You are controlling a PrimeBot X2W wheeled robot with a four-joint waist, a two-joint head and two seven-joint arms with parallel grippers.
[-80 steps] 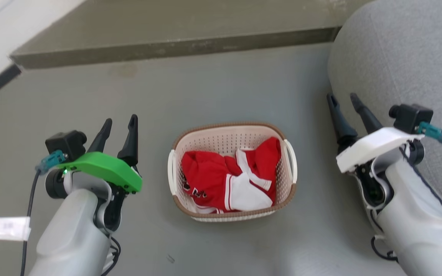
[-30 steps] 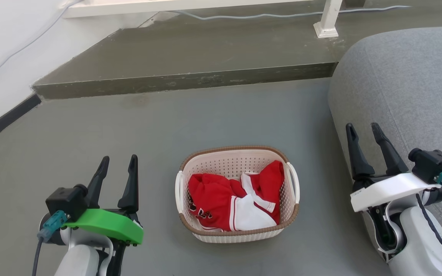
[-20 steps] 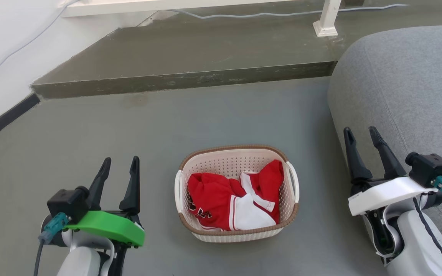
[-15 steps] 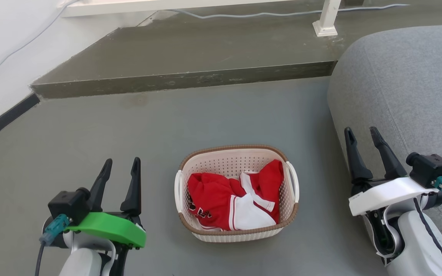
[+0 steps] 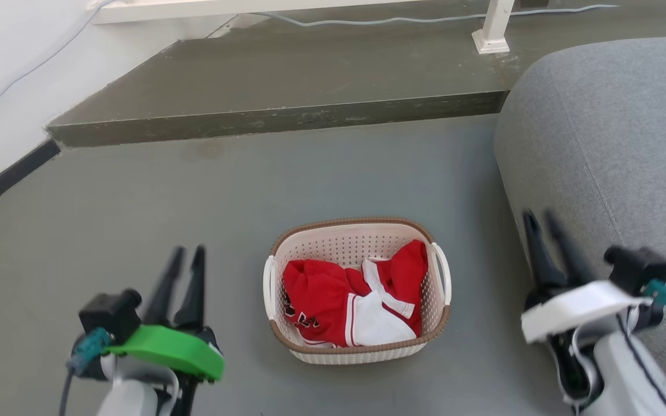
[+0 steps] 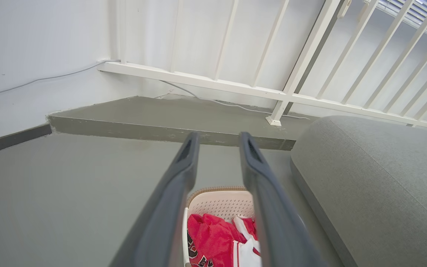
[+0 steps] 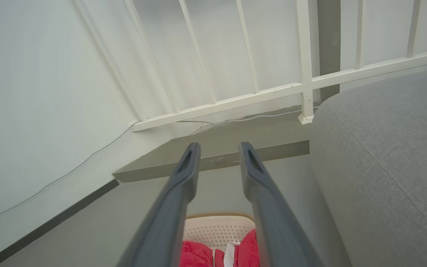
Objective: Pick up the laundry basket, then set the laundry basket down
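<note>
The basket (image 5: 349, 242) sits between my two grippers, touching neither. My left gripper (image 5: 188, 253) and right gripper (image 5: 540, 219) each stand slightly parted, holding nothing.

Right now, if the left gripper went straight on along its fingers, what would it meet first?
Probably nothing close: the left gripper points past the cream perforated plastic laundry basket, which sits to its right, over bare grey floor toward the low dark concrete step. Depth is unclear.
</note>
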